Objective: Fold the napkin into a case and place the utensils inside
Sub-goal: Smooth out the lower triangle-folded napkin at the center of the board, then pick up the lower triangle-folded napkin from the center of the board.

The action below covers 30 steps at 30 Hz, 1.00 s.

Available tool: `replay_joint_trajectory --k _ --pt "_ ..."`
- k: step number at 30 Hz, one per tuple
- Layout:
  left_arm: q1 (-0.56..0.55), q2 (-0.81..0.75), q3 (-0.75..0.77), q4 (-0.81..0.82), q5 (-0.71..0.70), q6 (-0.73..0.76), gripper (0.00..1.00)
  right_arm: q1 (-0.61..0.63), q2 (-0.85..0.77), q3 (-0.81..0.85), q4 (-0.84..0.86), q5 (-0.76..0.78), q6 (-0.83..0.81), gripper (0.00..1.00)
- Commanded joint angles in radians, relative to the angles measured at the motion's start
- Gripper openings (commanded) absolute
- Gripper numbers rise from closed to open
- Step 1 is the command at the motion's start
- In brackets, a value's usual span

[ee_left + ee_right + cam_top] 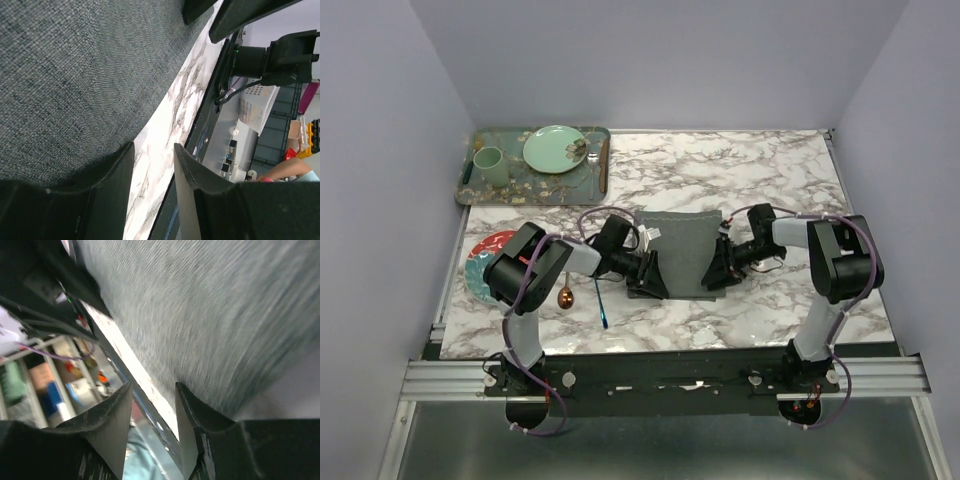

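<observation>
Marble counter point(770, 310) carries the dark grey napkin point(682, 245) at its middle, between the two arms. Left fingers point(107, 175) and right fingers point(205, 415) each sit at a near side edge of the cloth, narrowly parted with nothing between them. Blue fork point(603, 312) and copper spoon point(565, 297) lie on the counter left of the napkin.

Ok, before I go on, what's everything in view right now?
napkin: one, dark grey, table centre
fork: one, blue, near-left of napkin
spoon: one, copper, left of fork
red plate: one, red and teal, left edge, partly under left arm
tray: one, patterned green, far-left corner
green plate: one, pale green, on tray
cup: one, pale green, on tray
brown utensil: one, tray's right edge
table: one, white marble
left pincer: black, napkin's left edge, open
right pincer: black, napkin's right edge, open
</observation>
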<state>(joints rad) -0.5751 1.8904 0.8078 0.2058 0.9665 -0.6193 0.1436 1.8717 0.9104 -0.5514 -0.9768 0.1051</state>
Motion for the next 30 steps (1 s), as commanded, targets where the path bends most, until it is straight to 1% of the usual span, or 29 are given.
replay_joint_trajectory --k 1,2,3,4,5,6,7,8,9,10,11,12,13,14,15,16,17,18,19,20,21,22,24,25,26,27,28,29,30 --pt "-0.002 -0.106 -0.007 0.009 0.015 0.101 0.53 -0.004 -0.144 -0.007 -0.108 -0.020 -0.149 0.48" --pt "-0.006 -0.155 0.020 -0.096 -0.014 0.166 0.55 -0.006 -0.192 0.023 -0.125 -0.037 -0.192 0.50" --pt "-0.006 -0.200 0.054 -0.165 -0.029 0.249 0.57 -0.006 -0.280 0.045 -0.143 -0.043 -0.211 0.52" --pt "-0.008 -0.267 0.144 -0.256 -0.050 0.401 0.60 -0.006 -0.331 0.068 -0.163 -0.027 -0.229 0.54" --pt "-0.006 -0.290 0.189 -0.419 -0.098 0.491 0.62 -0.010 -0.371 0.108 -0.165 -0.008 -0.258 0.58" --pt "-0.008 -0.307 0.236 -0.503 -0.132 0.571 0.63 -0.013 -0.443 0.125 -0.165 0.016 -0.275 0.60" --pt "-0.006 -0.341 0.313 -0.575 -0.182 0.648 0.64 -0.018 -0.472 0.140 -0.145 0.079 -0.286 0.62" --pt "-0.003 -0.362 0.332 -0.639 -0.225 0.746 0.64 -0.022 -0.495 0.157 -0.133 0.111 -0.321 0.66" --pt "0.009 -0.382 0.344 -0.655 -0.291 0.791 0.65 -0.024 -0.519 0.183 -0.119 0.145 -0.349 0.67" --pt "0.014 -0.433 0.350 -0.661 -0.328 0.840 0.66 -0.022 -0.564 0.186 -0.066 0.221 -0.381 0.67" --pt "0.018 -0.462 0.341 -0.639 -0.362 0.906 0.67 -0.024 -0.592 0.183 -0.020 0.262 -0.402 0.70" --pt "0.021 -0.491 0.329 -0.614 -0.438 0.938 0.69 -0.024 -0.615 0.167 0.028 0.294 -0.407 0.74" --pt "0.029 -0.546 0.297 -0.585 -0.471 0.954 0.74 -0.024 -0.632 0.159 0.129 0.347 -0.409 0.79" --pt "0.032 -0.569 0.278 -0.510 -0.501 0.966 0.77 -0.025 -0.649 0.144 0.198 0.378 -0.351 0.85" --pt "0.032 -0.591 0.259 -0.472 -0.521 0.980 0.80 -0.024 -0.642 0.133 0.252 0.412 -0.323 0.85" --pt "0.032 -0.617 0.220 -0.432 -0.550 0.978 0.82 -0.024 -0.623 0.160 0.287 0.464 -0.308 0.88" --pt "0.031 -0.619 0.206 -0.363 -0.554 0.969 0.82 -0.024 -0.568 0.195 0.280 0.490 -0.282 0.98" --pt "0.029 -0.563 0.238 -0.336 -0.534 0.896 0.82 -0.039 -0.440 0.363 0.149 0.487 -0.298 1.00" --pt "0.029 -0.538 0.257 -0.338 -0.543 0.861 0.82 -0.050 -0.339 0.402 0.109 0.451 -0.297 1.00" --pt "0.032 -0.484 0.298 -0.338 -0.564 0.768 0.81 -0.061 -0.295 0.444 0.049 0.387 -0.288 1.00" --pt "0.046 -0.459 0.319 -0.350 -0.574 0.739 0.81 -0.079 -0.251 0.496 0.022 0.360 -0.274 1.00" --pt "0.060 -0.433 0.342 -0.359 -0.537 0.721 0.81 -0.087 -0.194 0.514 0.004 0.334 -0.266 0.99" --pt "0.093 -0.366 0.402 -0.365 -0.445 0.656 0.77 -0.108 -0.151 0.533 -0.002 0.288 -0.242 0.96" --pt "0.115 -0.344 0.418 -0.361 -0.448 0.633 0.74 -0.114 -0.137 0.538 -0.002 0.283 -0.236 0.94" --pt "0.122 -0.296 0.448 -0.362 -0.463 0.624 0.65 -0.119 -0.102 0.539 -0.001 0.277 -0.231 0.93" --pt "0.130 -0.269 0.471 -0.390 -0.483 0.581 0.61 -0.127 -0.086 0.542 -0.001 0.268 -0.223 0.88" --pt "0.142 -0.237 0.494 -0.411 -0.500 0.567 0.58 -0.131 -0.069 0.544 -0.001 0.256 -0.220 0.85" --pt "0.167 -0.173 0.543 -0.433 -0.497 0.549 0.56 -0.133 -0.042 0.544 0.002 0.254 -0.216 0.83" --pt "0.182 -0.140 0.562 -0.466 -0.491 0.505 0.56 -0.133 -0.023 0.544 0.005 0.251 -0.203 0.81"
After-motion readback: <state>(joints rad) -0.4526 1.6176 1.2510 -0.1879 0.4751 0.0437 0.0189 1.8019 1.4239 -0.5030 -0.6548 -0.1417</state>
